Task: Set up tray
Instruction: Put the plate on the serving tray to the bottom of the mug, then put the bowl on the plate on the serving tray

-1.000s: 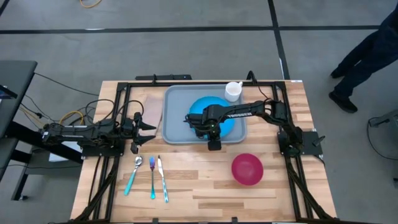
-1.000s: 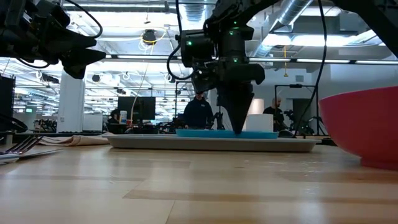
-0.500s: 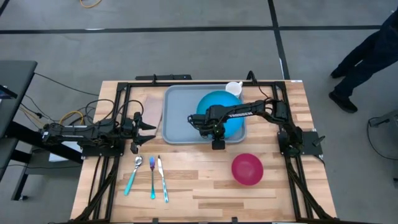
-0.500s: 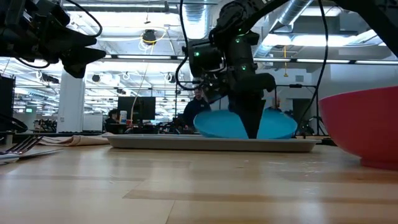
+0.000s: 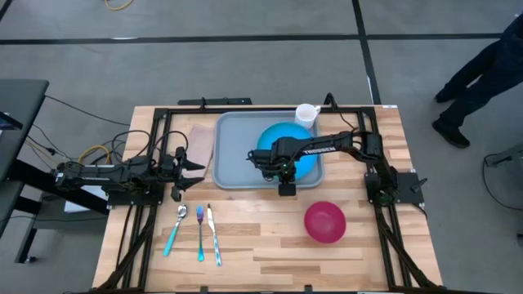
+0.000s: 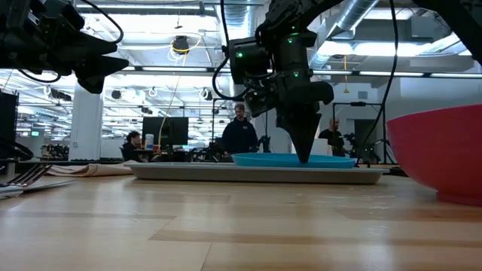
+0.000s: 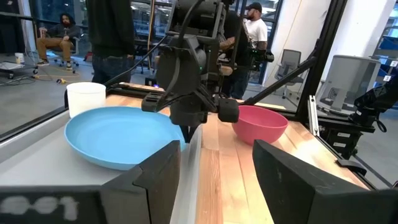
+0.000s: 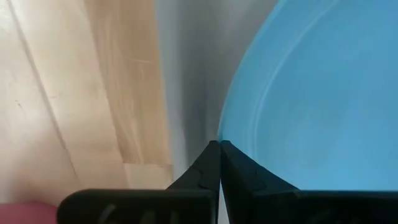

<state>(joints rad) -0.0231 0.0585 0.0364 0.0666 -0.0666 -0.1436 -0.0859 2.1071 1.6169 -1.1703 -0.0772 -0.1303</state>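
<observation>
The grey-blue tray (image 5: 233,155) lies flat on the far half of the wooden table. A round bright blue plate (image 5: 290,147) lies on its right part, about level in the low view (image 6: 286,159). My right gripper (image 5: 282,173) points straight down at the plate's near rim and is shut there (image 8: 219,144). A white cup (image 5: 306,113) stands at the tray's far right corner. My left gripper (image 5: 194,169) hangs open above the table left of the tray, touching nothing (image 7: 214,180). My right gripper comes from above, pointing down, and is shut on the plate's near rim (image 8: 227,134). One finger (image 8: 199,171) is on the tray side and the other over the plate. The plate rests on the tray (image 6: 188,172), roughly level.
A pink bowl (image 5: 325,222) sits on the table near the tray's right near corner. A spoon, fork and knife (image 5: 198,233) lie side by side at the near left. A tan cloth (image 5: 200,140) lies left of the tray. People stand beyond the table.
My right gripper moved a little toward the table's right with the plate. The plate tipped up, far edge raised, then came back down about level, now slightly farther right on the tray. The cup now stands a little closer to the far edge.
</observation>
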